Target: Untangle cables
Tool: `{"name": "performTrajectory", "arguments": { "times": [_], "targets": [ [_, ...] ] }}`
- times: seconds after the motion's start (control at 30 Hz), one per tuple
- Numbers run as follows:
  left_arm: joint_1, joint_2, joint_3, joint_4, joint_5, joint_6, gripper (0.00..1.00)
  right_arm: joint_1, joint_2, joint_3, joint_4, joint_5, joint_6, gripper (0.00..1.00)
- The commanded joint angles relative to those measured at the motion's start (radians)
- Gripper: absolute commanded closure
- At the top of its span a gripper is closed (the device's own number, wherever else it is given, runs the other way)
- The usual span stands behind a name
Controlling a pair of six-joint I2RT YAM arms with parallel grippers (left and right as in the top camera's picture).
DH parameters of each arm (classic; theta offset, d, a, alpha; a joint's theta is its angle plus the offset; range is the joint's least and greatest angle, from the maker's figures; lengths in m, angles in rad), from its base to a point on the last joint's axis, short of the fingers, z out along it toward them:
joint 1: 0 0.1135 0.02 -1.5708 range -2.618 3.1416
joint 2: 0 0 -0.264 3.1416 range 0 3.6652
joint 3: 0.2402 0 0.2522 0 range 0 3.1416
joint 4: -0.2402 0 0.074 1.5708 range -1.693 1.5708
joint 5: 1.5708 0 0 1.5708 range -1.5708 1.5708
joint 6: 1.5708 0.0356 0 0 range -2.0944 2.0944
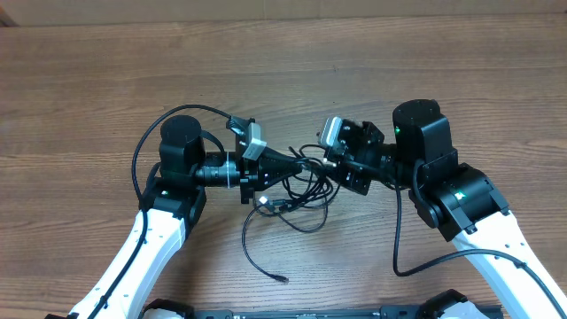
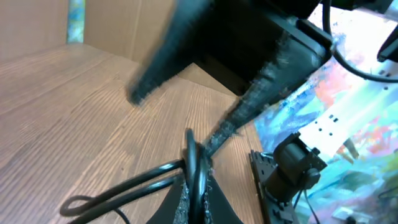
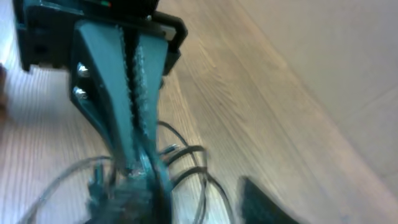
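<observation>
**Left gripper (image 1: 294,160) clenched on the cables (image 1: 301,188), right gripper (image 1: 326,163) spread just opposite**

The left gripper is clamped tight. Seen from the right wrist, its two ridged fingers (image 3: 112,106) press flat together along their whole length. From its own wrist camera a black strand is pinched at the tips and loops off sideways over the wood.

Facing it almost tip to tip, the right gripper stands released. From the left wrist its fingers (image 2: 261,93) show as a blurred, spread V, with one prong reaching down close to the pinched strand. I cannot tell whether that prong touches it.

The cables hang as a loose clump of thin black loops above the table (image 1: 89,89), between the two grippers and just on the near side of their tips. One strand leaves the clump, curves toward the near edge and ends in a small plug (image 1: 282,280), well apart from the rest.

Both arms reach in from the near edge, one on each side of the clump.
</observation>
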State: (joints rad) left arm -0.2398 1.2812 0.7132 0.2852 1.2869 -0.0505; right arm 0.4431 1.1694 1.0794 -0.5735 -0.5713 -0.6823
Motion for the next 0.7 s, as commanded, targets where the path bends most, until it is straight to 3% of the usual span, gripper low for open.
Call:
{"name": "performTrajectory", "arguments": {
  "times": [0.0,0.07,0.13,0.4,0.57,0.67],
  "targets": [
    [0.003,0.000,0.008,0.006,0.069,0.060,0.96,0.000,-0.017,0.035,0.009,-0.022,0.004,0.65],
    [0.003,0.000,0.008,0.010,0.087,0.074,0.96,0.000,-0.017,0.034,0.008,-0.025,0.004,0.63],
    [0.003,0.000,0.008,0.009,0.087,0.074,0.96,0.000,-0.017,0.034,0.007,-0.025,0.004,0.53],
    [0.003,0.000,0.008,0.031,0.094,0.072,0.96,0.000,-0.011,0.034,-0.012,-0.044,0.004,0.56],
    [0.003,0.000,0.008,0.066,0.168,0.073,0.96,0.000,-0.010,0.034,-0.015,-0.044,0.004,0.85],
    [0.003,0.000,0.008,0.076,0.193,0.073,0.96,0.000,-0.010,0.034,-0.014,-0.044,0.004,0.96]
  ]
}}
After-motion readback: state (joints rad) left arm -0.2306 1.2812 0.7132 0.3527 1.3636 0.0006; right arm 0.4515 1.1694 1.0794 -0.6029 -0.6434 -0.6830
